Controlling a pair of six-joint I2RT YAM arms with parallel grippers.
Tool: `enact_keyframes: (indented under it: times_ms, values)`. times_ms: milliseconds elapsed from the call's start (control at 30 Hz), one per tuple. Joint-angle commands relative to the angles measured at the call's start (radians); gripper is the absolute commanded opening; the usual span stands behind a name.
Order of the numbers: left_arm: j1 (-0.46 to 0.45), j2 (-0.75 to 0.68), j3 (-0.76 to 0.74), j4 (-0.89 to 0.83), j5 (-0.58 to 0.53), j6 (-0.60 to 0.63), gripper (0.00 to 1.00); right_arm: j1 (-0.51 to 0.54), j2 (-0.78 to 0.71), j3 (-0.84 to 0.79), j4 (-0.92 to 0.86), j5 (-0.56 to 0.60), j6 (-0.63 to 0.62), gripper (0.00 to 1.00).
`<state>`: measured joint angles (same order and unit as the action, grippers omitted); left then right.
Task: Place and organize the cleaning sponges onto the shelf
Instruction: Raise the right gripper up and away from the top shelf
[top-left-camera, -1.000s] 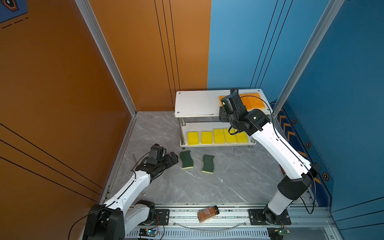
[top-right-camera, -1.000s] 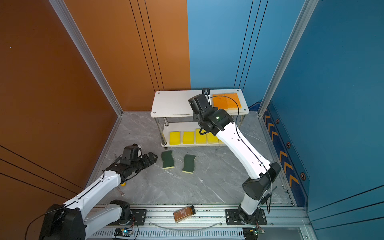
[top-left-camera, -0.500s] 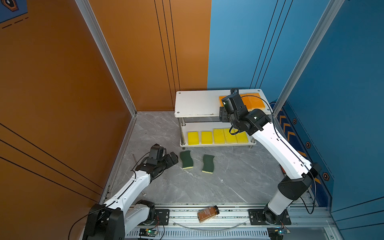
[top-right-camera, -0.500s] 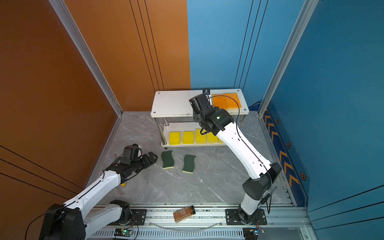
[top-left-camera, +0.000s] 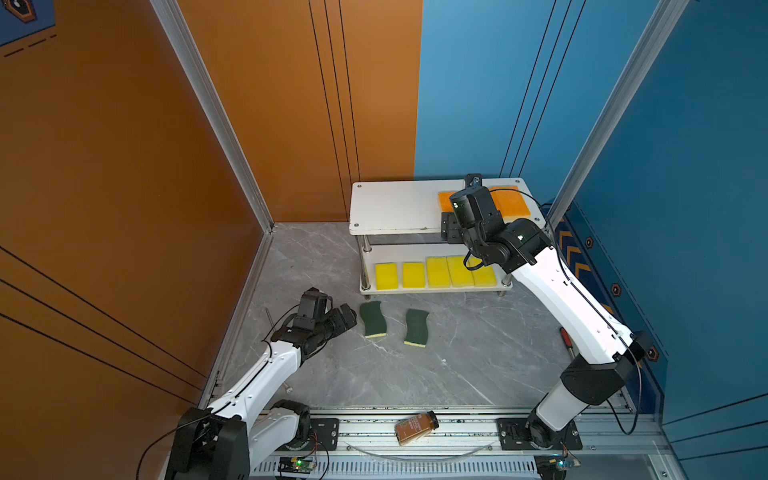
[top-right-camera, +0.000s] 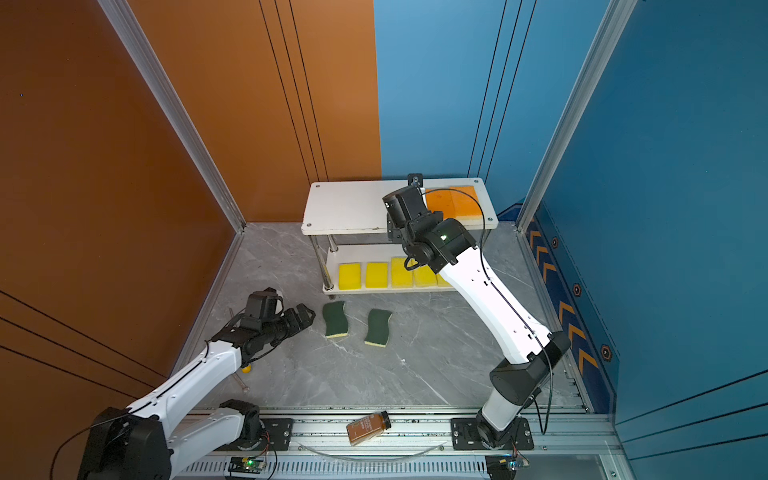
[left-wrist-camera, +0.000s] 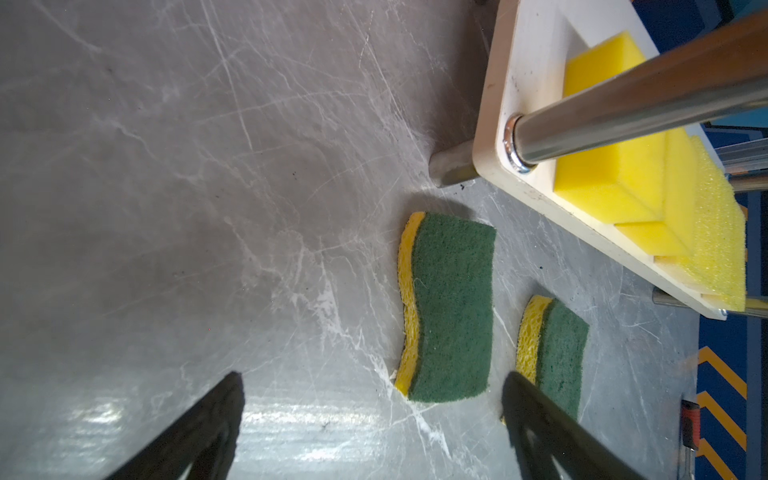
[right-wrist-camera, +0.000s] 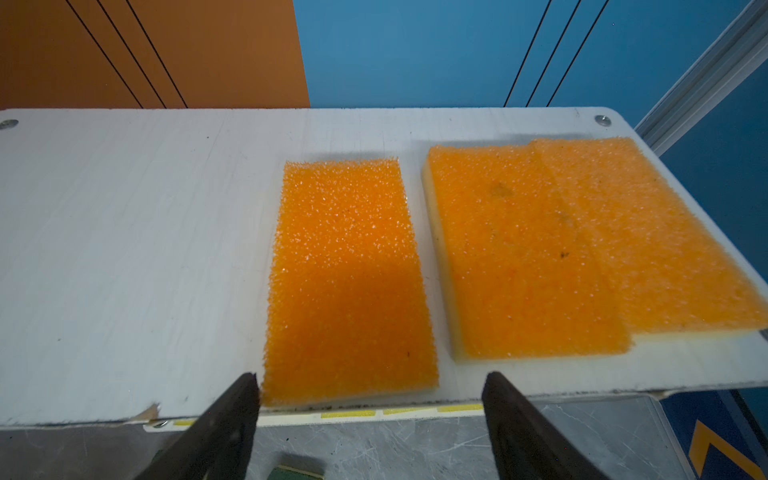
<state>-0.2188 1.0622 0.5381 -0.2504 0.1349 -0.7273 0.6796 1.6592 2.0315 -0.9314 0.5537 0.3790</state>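
At the shelf (top-left-camera: 395, 208) top board — right pincer (right-wrist-camera: 370, 419) jaws apart, holding nothing.
Three orange sponges (right-wrist-camera: 519, 257) lie flat toward the top board's right end: two touch side by side, the third sits just beside them across a thin gap, its near end showing between the right pincer's fingertips (right-wrist-camera: 232, 407) at the board's front edge. Lower board: five yellow sponges (top-left-camera: 436, 272) in a row, the right three touching. Two green sponges (top-left-camera: 373, 319) lie green face up on the worktop (top-left-camera: 457, 365) in front of the shelf, apart from each other. Left pincer (left-wrist-camera: 374, 436) is spread wide and empty, low over the worktop — just beside the nearer green sponge.
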Motion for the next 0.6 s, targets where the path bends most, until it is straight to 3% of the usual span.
enact_keyframes:
  times_ms: [0,567]
  values:
    - [-0.011,-0.001,-0.015,0.002,-0.013,-0.008,0.98,-0.005,-0.029,0.001,-0.014,-0.001,-0.023,0.84]
    - [-0.017,0.0,-0.008,0.001,-0.018,-0.011,0.98,0.015,-0.073,-0.002,0.075,-0.189,-0.029,0.86]
